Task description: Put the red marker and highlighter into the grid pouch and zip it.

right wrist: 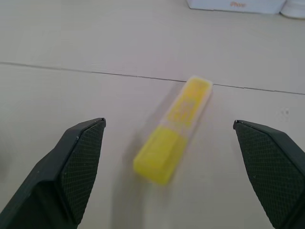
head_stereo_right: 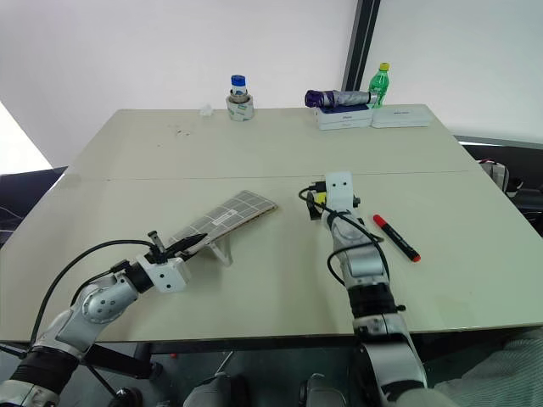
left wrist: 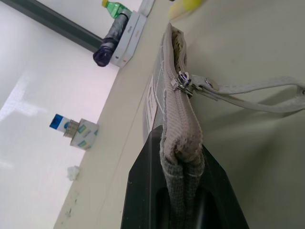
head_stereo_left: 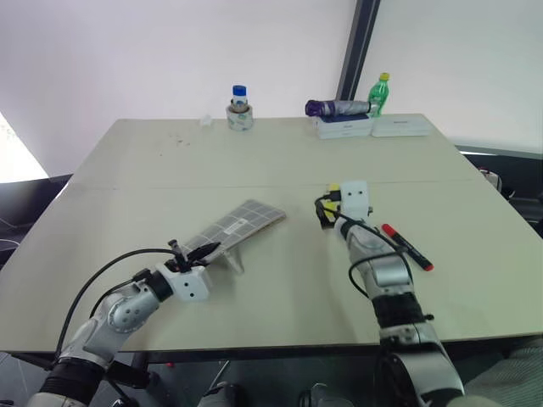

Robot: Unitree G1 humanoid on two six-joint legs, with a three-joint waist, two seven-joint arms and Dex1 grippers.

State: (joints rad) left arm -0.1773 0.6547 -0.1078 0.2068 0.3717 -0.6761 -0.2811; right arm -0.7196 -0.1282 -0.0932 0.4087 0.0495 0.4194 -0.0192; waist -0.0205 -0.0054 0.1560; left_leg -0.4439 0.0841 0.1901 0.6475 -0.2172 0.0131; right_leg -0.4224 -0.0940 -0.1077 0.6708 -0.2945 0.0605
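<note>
From the head cameras I am looking over the desk (head_stereo_left: 254,170) with both arms out in front. My left end effector (head_stereo_left: 206,250) is clamping the near end of the grid pouch (head_stereo_left: 237,226), which is lifting off the desk at a slant, its far end resting near the middle. The left wrist view is giving me what the head views are not: the pouch's edge is pinched between the two black fingers (left wrist: 143,191), the zipper pull (left wrist: 183,81) is sitting partway along the edge, and a pale strap (left wrist: 257,90) is trailing from it across the desk.

My right end effector (right wrist: 178,143) is standing wide, with nothing between its fingers. In the head views the wrist housing is covering most of the highlighter (right wrist: 174,129), leaving just a sliver of yellow by it. The right wrist view is showing the whole thing lying flat on the desk, angled, between and just beyond the spread fingers, untouched.

The red marker (head_stereo_left: 407,247) is lying on the desk just to the right of my right arm. At the far edge I am seeing a small bottle with a blue cap (head_stereo_left: 239,95), a green bottle (head_stereo_left: 379,93) and white boxes (head_stereo_left: 344,127).
</note>
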